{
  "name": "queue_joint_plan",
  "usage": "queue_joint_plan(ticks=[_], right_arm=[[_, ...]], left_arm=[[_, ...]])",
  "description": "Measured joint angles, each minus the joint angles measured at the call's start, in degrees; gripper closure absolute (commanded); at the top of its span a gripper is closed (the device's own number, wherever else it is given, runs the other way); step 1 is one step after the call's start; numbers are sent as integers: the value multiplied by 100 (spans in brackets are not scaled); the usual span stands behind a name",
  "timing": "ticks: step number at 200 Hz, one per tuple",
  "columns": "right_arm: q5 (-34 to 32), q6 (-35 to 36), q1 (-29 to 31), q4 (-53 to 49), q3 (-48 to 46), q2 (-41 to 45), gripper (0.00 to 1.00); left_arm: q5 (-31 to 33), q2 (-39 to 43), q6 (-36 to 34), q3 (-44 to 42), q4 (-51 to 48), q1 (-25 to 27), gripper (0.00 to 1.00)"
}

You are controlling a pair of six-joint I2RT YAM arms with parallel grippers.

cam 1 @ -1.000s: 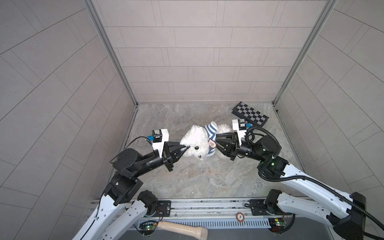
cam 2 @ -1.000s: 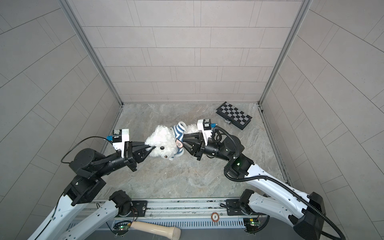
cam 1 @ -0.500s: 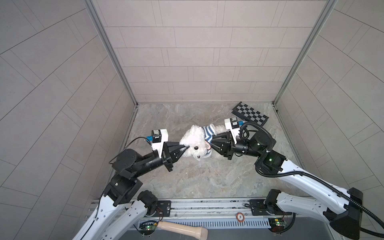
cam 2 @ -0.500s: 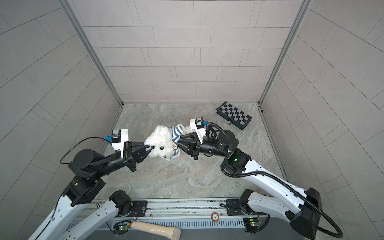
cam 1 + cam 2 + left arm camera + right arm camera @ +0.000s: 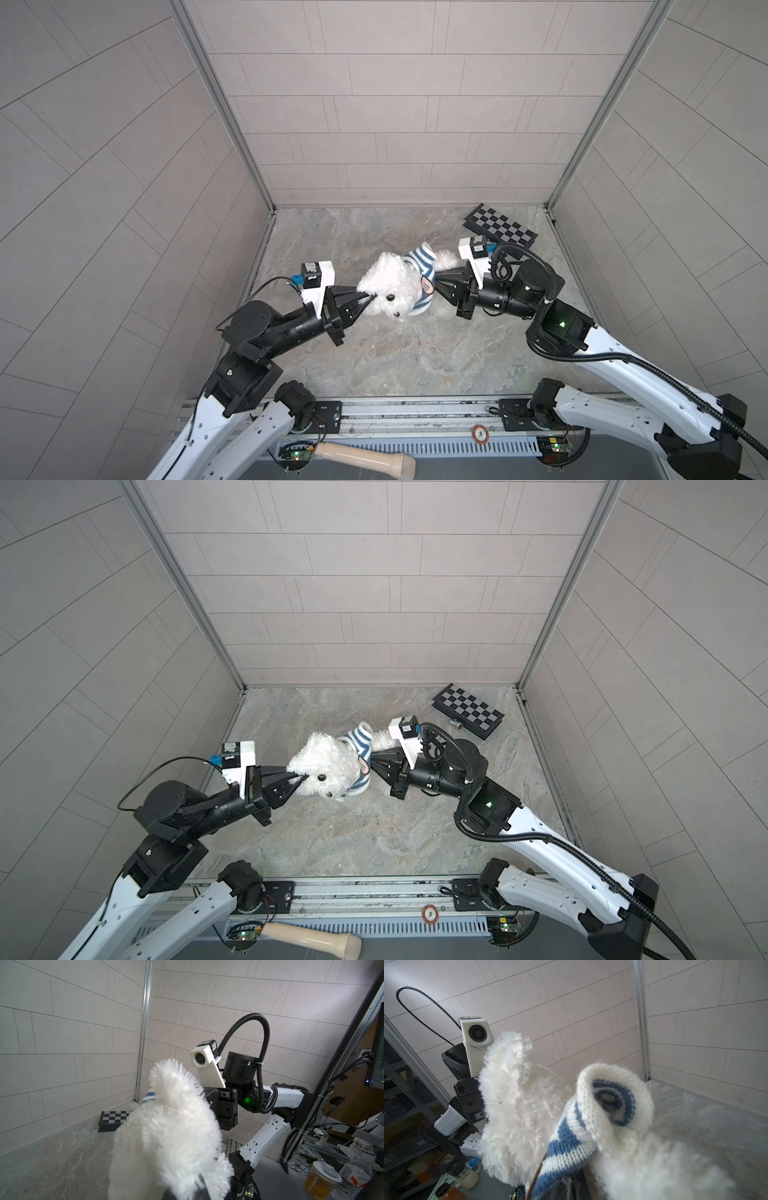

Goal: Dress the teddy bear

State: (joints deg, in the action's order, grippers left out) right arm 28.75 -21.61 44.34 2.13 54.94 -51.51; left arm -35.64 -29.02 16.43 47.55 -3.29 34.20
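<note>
Overall: tiled walls (image 5: 395,104) enclose three sides of the marbled, stone-look worktop (image 5: 395,353), which is bare toward its near edge. Teddy bear (image 5: 395,282), fluffy white plush, between both sets of fingers. Checkerboard (image 5: 500,226), flat, beyond right fingers (image 5: 448,286), these clenched on knitted striped shirt (image 5: 422,259). Left fingers (image 5: 355,300) clenched on bear's head fur.

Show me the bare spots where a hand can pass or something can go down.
Free: marble floor between teddy bear and front rail; also the strip along the back wall, left of the checkerboard. Crowded: mid-table, where left gripper and right gripper meet the bear.
</note>
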Motion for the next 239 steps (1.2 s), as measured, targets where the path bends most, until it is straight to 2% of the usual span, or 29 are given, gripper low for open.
queue_joint_plan(ticks=[75, 154, 203, 218, 239], right_arm=[[-1268, 833, -24, -1276, 308, 409, 100], [-1847, 1154, 179, -1257, 245, 466, 100], [-1744, 1130, 260, -765, -210, 654, 100], [-1576, 1137, 317, -743, -70, 492, 100], [-1569, 1296, 721, -767, 258, 157, 100]], left_arm=[[127, -42, -509, -11, -472, 2, 100], [79, -192, -1193, -90, -1084, 2, 100], [160, -199, -1620, -74, -1541, 9, 100], [142, -214, -1665, -74, -1593, 9, 100], [103, -225, -1698, -74, -1655, 9, 100]])
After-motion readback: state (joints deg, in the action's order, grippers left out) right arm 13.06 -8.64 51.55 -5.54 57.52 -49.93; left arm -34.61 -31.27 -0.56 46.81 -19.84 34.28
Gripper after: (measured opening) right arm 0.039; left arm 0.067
